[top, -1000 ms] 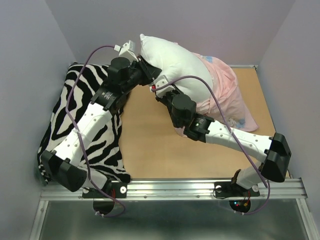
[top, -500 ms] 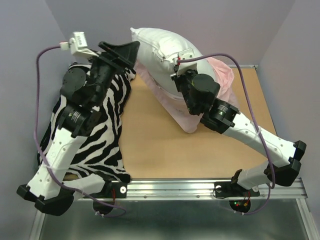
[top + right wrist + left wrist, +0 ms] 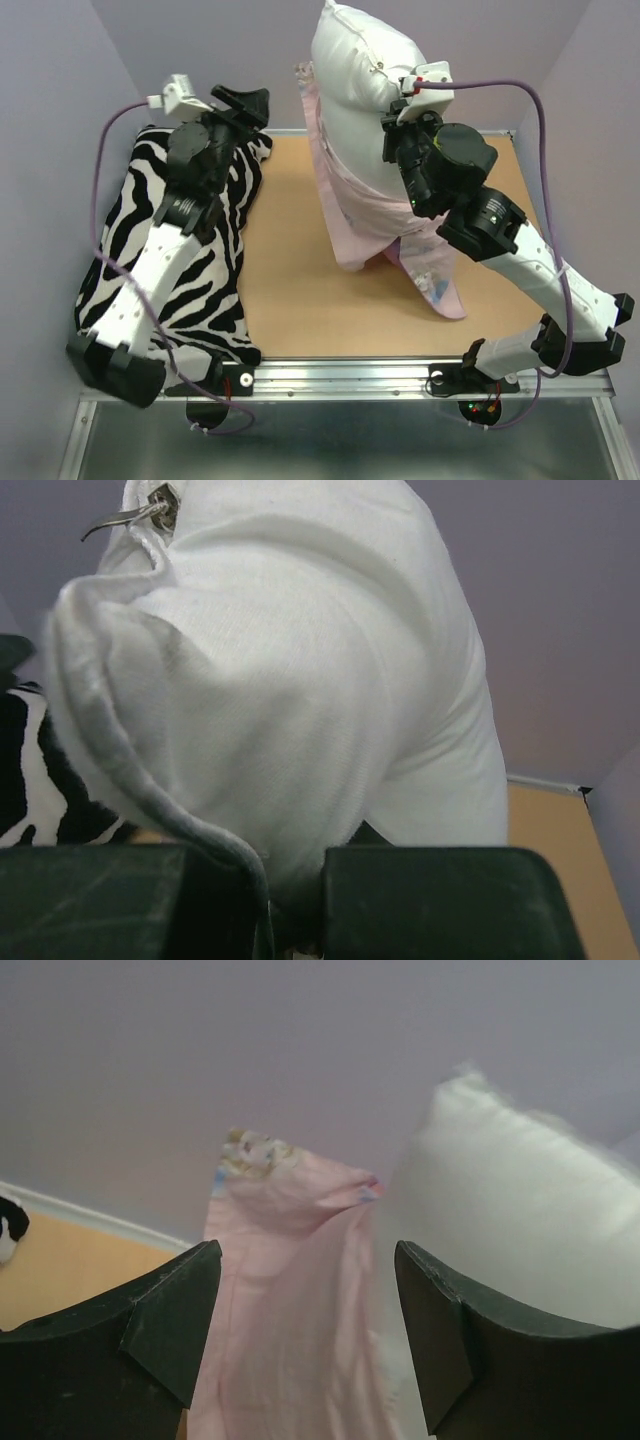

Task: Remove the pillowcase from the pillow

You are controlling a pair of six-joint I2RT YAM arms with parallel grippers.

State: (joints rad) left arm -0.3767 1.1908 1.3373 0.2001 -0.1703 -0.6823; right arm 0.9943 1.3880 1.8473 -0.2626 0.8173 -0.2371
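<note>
Zebra cushion point(image 3: 150, 240) lies under the left pincer point(image 3: 308, 1260); only its wrist view shows the fingers spread wide on nothing, with the pale pink pillowcase point(image 3: 290, 1300) hanging just ahead. The right pincer point(image 3: 295, 880) clamps a corner of the plump white pillow point(image 3: 300, 680), the case sagging below toward the tan table point(image 3: 290, 290), lilac walls behind.

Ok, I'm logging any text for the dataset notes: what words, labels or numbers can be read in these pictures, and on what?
No text can be read in any view.
On the pillowcase: only coloured print patches near its lower end, no letters legible.
On the left arm and right arm: faint pale marks on the black joints, too small to read.
On the pillow and zebra cushion: no writing visible.
</note>
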